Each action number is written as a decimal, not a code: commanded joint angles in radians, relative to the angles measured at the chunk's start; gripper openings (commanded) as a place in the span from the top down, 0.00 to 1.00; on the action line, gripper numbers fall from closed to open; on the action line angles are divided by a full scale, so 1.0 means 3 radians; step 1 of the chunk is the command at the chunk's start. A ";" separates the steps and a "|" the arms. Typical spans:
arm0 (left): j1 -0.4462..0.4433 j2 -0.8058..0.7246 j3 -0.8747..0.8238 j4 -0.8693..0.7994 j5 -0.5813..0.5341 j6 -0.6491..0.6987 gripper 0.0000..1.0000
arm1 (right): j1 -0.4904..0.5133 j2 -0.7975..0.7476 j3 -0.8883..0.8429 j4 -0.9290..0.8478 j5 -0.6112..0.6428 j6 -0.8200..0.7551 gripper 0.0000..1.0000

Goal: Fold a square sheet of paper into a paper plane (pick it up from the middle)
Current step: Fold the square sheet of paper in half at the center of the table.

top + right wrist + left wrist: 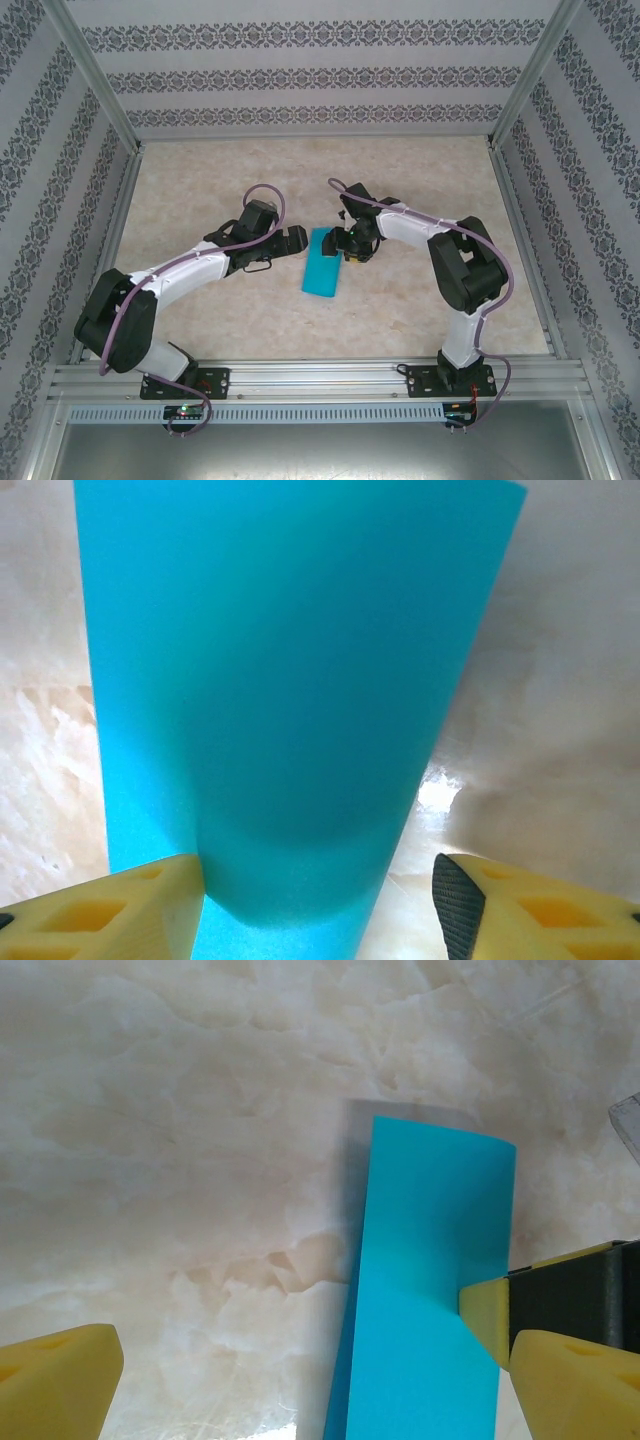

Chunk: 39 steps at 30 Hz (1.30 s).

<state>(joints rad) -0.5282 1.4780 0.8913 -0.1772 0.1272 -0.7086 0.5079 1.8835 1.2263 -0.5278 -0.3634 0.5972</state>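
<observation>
The square sheet of paper (pixel 323 263) lies on the table between the two arms, folded over into a teal-blue rectangle. In the left wrist view the paper (pixel 430 1290) runs up the right half, its upper layer slightly raised. My left gripper (pixel 293 239) sits just left of the paper's far end, open (pixel 320 1390), its fingers wide apart. My right gripper (pixel 352 247) is at the paper's far right edge, open (pixel 315 910). The curved teal layer (pixel 290 680) bulges up between its fingers and touches the left finger (pixel 110 905). One right-gripper finger (pixel 485 1315) rests on the paper's edge.
The table is a beige marbled surface (pixel 420 300) with a metal frame and patterned walls on the left, right and far sides. A rail (pixel 320 378) carrying the arm bases runs along the near edge. Bare table lies behind and to both sides of the paper.
</observation>
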 commanded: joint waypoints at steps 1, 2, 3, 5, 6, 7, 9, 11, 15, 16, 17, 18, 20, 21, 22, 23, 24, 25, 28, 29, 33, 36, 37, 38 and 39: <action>0.0034 0.0022 0.0077 -0.0084 0.0043 -0.0001 0.00 | -0.0006 -0.0078 -0.0064 0.0088 -0.0018 0.0047 0.36; 0.0033 0.0014 0.0077 -0.0089 0.0037 0.0002 0.00 | -0.0011 -0.0055 -0.0050 0.0077 -0.0047 -0.0013 0.36; 0.0033 0.0008 0.0075 -0.0101 0.0032 -0.0004 0.00 | -0.0011 -0.0019 -0.0026 0.0051 -0.0079 -0.0097 0.37; 0.0031 -0.0010 0.0066 -0.0119 0.0026 -0.0005 0.00 | -0.0011 0.0044 0.0010 0.0022 -0.0146 -0.0278 0.38; 0.0032 -0.0019 0.0062 -0.0125 0.0022 -0.0004 0.00 | -0.0016 0.0074 0.0028 0.0021 -0.0215 -0.0377 0.38; 0.0032 -0.0031 0.0055 -0.0123 0.0022 -0.0013 0.00 | -0.0017 0.0091 0.0038 0.0039 -0.0275 -0.0465 0.39; 0.0029 -0.0038 0.0039 -0.0118 0.0016 -0.0036 0.00 | -0.0026 0.0156 0.0092 0.0032 -0.0389 -0.0620 0.39; 0.0035 -0.0034 0.0028 -0.0102 0.0020 -0.0069 0.00 | -0.0026 0.0265 0.0198 -0.0047 -0.0442 -0.0743 0.39; 0.0028 -0.0007 0.0030 -0.0095 0.0041 -0.0098 0.00 | -0.0020 0.0298 0.0284 -0.0102 -0.0432 -0.0817 0.40; 0.0032 -0.0008 0.0026 -0.0092 0.0034 -0.0112 0.00 | -0.0026 0.0272 0.0272 -0.0097 -0.0418 -0.0807 0.40; 0.0031 -0.0008 0.0024 -0.0090 0.0027 -0.0118 0.00 | -0.0031 0.0247 0.0257 -0.0092 -0.0392 -0.0786 0.40; 0.0033 -0.0008 0.0020 -0.0093 0.0030 -0.0122 0.00 | -0.0048 0.0216 0.0237 -0.0092 -0.0322 -0.0736 0.40; 0.0030 0.0019 0.0036 -0.0124 0.0028 -0.0133 0.00 | -0.0069 0.0143 0.0155 -0.0033 -0.0299 -0.0602 0.40; 0.0029 0.0032 0.0040 -0.0129 0.0031 -0.0141 0.00 | -0.0081 0.0092 0.0099 0.0005 -0.0252 -0.0489 0.40; 0.0030 0.0045 0.0037 -0.0126 0.0040 -0.0139 0.00 | -0.0085 0.0034 0.0029 0.0061 -0.0239 -0.0397 0.41; 0.0032 0.0048 0.0038 -0.0117 0.0046 -0.0143 0.00 | -0.0088 -0.0004 -0.0021 0.0119 -0.0258 -0.0340 0.41; 0.0028 0.0049 0.0031 -0.0111 0.0047 -0.0141 0.00 | -0.0088 -0.0043 -0.0064 0.0161 -0.0253 -0.0276 0.42; 0.0028 0.0048 0.0022 -0.0097 0.0049 -0.0143 0.00 | -0.0083 -0.0067 -0.0090 0.0195 -0.0255 -0.0246 0.42; 0.0032 0.0071 0.0033 -0.0095 0.0063 -0.0126 0.00 | -0.0065 -0.0043 -0.0034 0.0122 -0.0300 -0.0380 0.42; 0.0028 0.0069 0.0031 -0.0097 0.0069 -0.0118 0.00 | -0.0076 -0.0026 0.0003 0.0048 -0.0284 -0.0395 0.41; 0.0031 0.0056 0.0010 -0.0072 0.0083 -0.0130 0.00 | -0.0160 -0.0064 -0.0062 0.0072 -0.0182 -0.0157 0.53; 0.0031 0.0048 -0.0011 -0.0043 0.0089 -0.0146 0.00 | -0.0195 -0.0056 -0.0128 0.0165 -0.0188 -0.0006 0.48; 0.0032 0.0056 -0.0015 -0.0043 0.0088 -0.0143 0.00 | -0.0195 -0.0050 -0.0138 0.0188 -0.0172 0.0019 0.49; 0.0032 0.0055 -0.0011 -0.0043 0.0087 -0.0139 0.00 | -0.0192 -0.0038 -0.0140 0.0177 -0.0139 0.0036 0.49; 0.0030 0.0056 -0.0014 -0.0044 0.0093 -0.0134 0.00 | -0.0194 -0.0024 -0.0124 0.0142 -0.0075 0.0063 0.49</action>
<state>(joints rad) -0.5282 1.4899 0.8925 -0.1799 0.1493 -0.7418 0.4530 1.8935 1.2011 -0.4862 -0.4278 0.5674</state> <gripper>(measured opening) 0.999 0.514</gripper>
